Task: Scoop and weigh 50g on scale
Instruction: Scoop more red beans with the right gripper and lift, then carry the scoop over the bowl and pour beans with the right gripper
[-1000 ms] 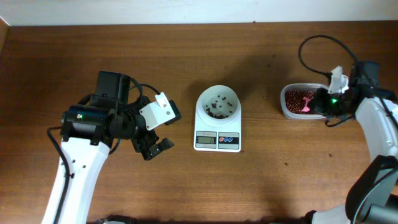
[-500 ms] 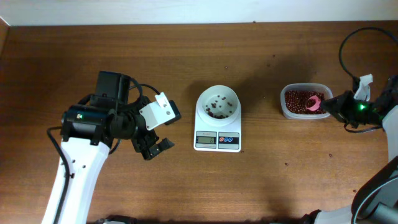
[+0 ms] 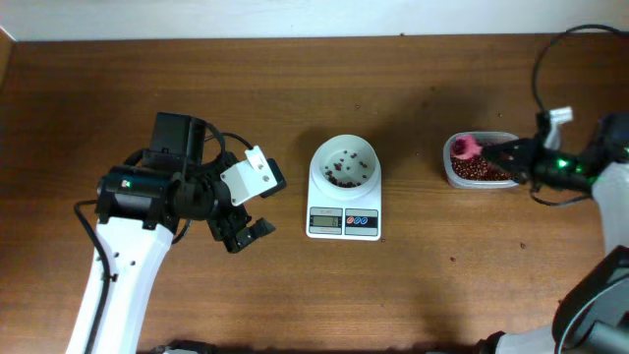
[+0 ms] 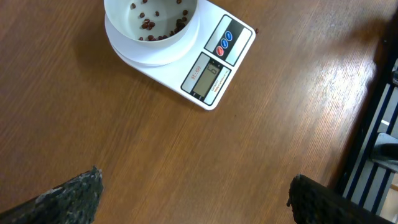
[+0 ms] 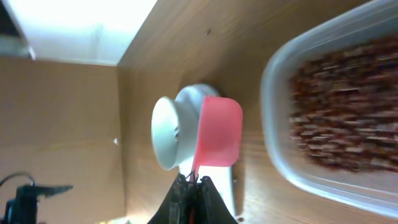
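dark wood-grain worktop (image 3: 197,88) fills the scene, with the scale (image 3: 343,197) at its centre, between the two arms and well apart from both. it is a small white unit: a round white bowl (image 3: 344,162) sits on its platform, and in front are a grey display (image 3: 324,222) and blue and red buttons (image 3: 362,221). only a thin scatter of red beans (image 3: 341,177) lies in the bowl, with most of its floor bare, so i judge the weighing barely begun and far short of the target; the figure on the display is too small to read surely. to the right a clear tub (image 3: 447,169) holds plenty more beans. the right hand (image 3: 499,153) is clenched on the handle of a pink scoop (image 3: 465,147), which hangs over the tub's left end; whether it carries a load cannot be told. the left hand (image 4: 196,199) is released, fingers spread wide, empty, hovering left of the scale. many more scoops seem needed.
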### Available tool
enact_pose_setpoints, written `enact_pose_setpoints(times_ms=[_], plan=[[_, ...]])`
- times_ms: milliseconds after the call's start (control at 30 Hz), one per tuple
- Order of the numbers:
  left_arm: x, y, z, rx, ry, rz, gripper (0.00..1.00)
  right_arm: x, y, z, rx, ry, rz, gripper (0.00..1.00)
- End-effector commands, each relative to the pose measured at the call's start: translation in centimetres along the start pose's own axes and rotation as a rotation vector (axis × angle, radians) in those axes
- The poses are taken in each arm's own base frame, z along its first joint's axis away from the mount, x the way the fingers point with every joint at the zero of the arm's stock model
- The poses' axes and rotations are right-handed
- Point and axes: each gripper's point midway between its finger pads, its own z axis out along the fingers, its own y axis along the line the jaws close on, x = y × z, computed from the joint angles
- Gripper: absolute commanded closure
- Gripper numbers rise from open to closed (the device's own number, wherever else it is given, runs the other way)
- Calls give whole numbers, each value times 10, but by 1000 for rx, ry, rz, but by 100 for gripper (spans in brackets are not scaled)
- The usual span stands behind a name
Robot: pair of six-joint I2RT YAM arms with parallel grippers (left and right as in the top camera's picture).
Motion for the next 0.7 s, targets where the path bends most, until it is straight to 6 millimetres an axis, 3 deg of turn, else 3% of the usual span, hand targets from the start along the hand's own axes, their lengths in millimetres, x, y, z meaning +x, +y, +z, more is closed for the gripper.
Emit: enact_pose_setpoints(times_ms=[0, 367, 567, 667], plan=[[-2, 0, -2, -2, -6, 11, 1, 20, 27, 31, -73, 102, -48, 96], [-2, 0, -2, -2, -6, 12, 1, 71, 86, 101, -141, 291, -221, 96], [-2, 0, -2, -1, -6, 12, 1, 73, 69, 130, 56, 265, -396, 96], [-2, 0, -2, -2, -6, 12, 1, 78, 83, 145, 29, 263, -576, 96]])
